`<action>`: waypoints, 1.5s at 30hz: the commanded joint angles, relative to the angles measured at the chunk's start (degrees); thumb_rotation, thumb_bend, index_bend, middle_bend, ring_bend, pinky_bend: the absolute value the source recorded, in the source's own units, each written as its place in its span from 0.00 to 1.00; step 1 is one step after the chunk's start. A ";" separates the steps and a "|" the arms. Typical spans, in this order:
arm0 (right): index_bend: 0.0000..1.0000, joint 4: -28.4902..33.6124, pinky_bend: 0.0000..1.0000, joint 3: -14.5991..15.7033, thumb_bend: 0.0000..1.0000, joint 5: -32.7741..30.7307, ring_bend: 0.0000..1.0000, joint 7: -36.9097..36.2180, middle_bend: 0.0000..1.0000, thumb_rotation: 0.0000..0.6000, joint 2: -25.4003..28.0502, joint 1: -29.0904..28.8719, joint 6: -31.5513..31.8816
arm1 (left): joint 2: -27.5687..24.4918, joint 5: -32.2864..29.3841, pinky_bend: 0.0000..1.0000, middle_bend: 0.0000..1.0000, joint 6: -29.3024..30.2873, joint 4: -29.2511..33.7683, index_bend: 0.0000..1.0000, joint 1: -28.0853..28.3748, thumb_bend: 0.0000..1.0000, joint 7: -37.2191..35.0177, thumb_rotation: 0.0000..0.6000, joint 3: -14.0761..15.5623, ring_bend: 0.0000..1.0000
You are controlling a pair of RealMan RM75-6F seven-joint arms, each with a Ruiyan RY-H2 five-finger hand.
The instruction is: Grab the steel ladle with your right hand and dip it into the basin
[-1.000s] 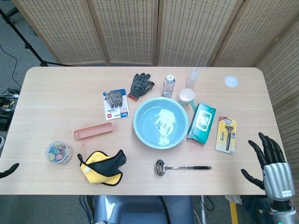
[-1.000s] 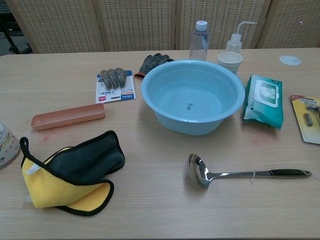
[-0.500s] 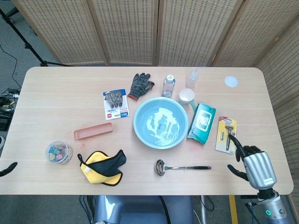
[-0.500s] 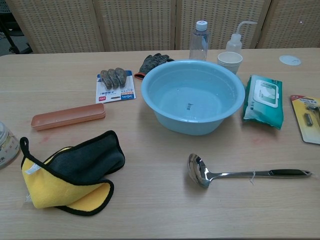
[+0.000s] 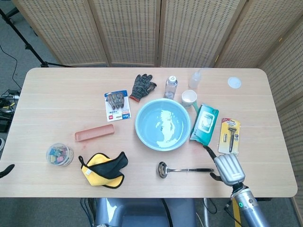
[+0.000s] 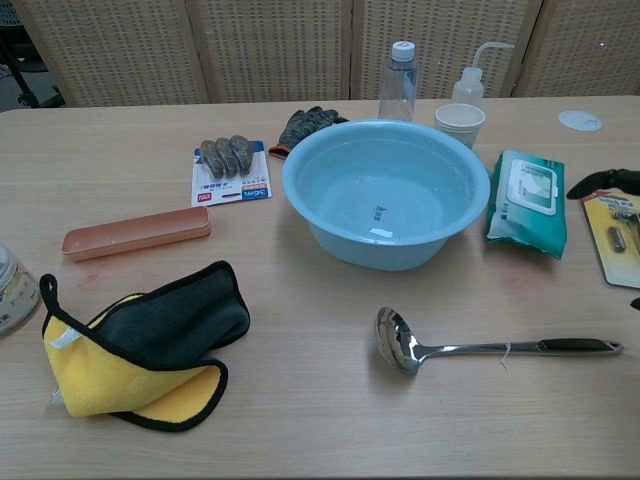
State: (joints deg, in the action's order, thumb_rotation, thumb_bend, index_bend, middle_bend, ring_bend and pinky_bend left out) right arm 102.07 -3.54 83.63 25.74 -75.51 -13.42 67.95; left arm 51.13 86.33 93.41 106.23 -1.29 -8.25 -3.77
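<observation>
The steel ladle [image 5: 184, 170] lies flat on the table in front of the light blue basin [image 5: 138, 124], bowl end to the left and black-tipped handle pointing right. In the chest view the ladle [image 6: 480, 348] lies just below the basin [image 6: 380, 250], which holds water. My right hand [image 5: 227, 168] hovers at the handle's right end with its fingers partly closed, holding nothing. Only dark fingertips [image 6: 603, 184] of it show at the chest view's right edge. My left hand [image 5: 4, 170] is a dark tip at the left edge of the head view.
A green wipes pack [image 5: 204, 123] and a razor pack [image 5: 230, 135] lie right of the basin. A paper cup [image 5: 189, 98], two bottles and a glove [image 5: 142, 86] stand behind it. A pink tray [image 5: 94, 133], a yellow-black cloth [image 5: 104, 169] and a clip jar [image 5: 60, 154] lie left.
My right hand has moved left and down over the table, from beyond the right edge to the ladle handle's end. It now enters the chest view. The ladle has not moved.
</observation>
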 commanded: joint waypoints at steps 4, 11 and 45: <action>0.33 1.99 1.00 -1.07 0.36 -9.97 0.94 8.41 1.00 1.00 -4.88 -2.51 -3.71 | -0.09 0.00 0.00 0.00 -0.32 -0.09 0.00 0.11 0.00 -0.13 1.00 0.03 0.00; 0.36 2.06 1.00 -0.84 0.33 -16.27 0.94 13.56 1.00 1.00 -8.21 -3.01 -2.45 | -0.11 -0.28 0.00 0.00 -0.54 -0.07 0.00 0.19 0.00 -0.13 1.00 -0.06 0.00; 0.47 -7.16 1.00 0.62 0.26 -22.03 0.94 15.29 1.00 1.00 -19.17 -4.58 2.26 | -0.23 -0.69 0.00 0.00 -0.96 -0.35 0.00 0.31 0.00 -0.27 1.00 -0.18 0.00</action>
State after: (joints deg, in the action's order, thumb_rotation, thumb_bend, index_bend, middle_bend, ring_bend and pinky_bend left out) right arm 95.00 -2.97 61.63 40.97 -94.62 -17.96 70.17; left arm 50.90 85.63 92.45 105.88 -0.98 -8.52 -3.95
